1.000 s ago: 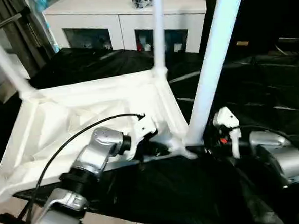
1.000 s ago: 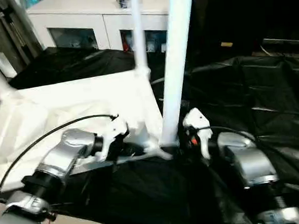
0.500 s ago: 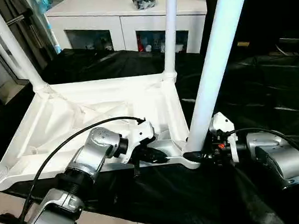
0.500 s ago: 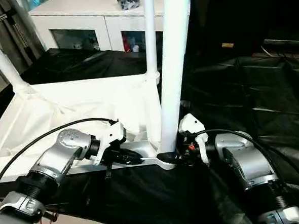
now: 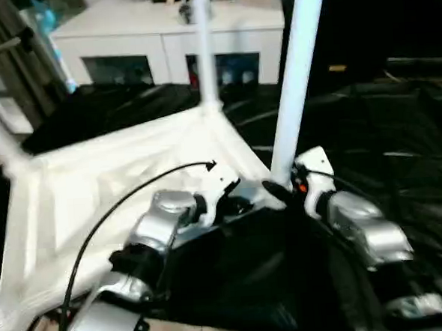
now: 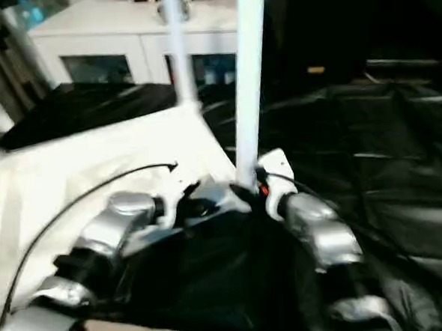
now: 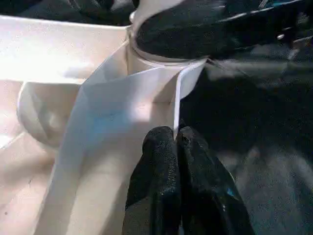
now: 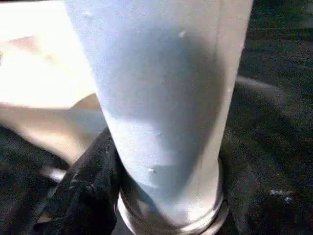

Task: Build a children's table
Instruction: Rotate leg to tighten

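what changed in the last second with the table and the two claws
The right claw has closed in on the base of the near leg, a finger now against it at the corner socket. The tabletop appears turned, though the camera moved too. The left claw stays shut on the tabletop's near edge; three legs still stand in their sockets.

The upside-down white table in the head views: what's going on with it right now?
The robot is assembling a children's table. The tabletop lies underside up on black sheeting, with legs standing in its corner sockets. The left gripper is shut on the tabletop's near edge next to the corner socket. The right gripper is at the base of the nearest leg, one black finger against it just above the socket. A white cabinet stands behind.
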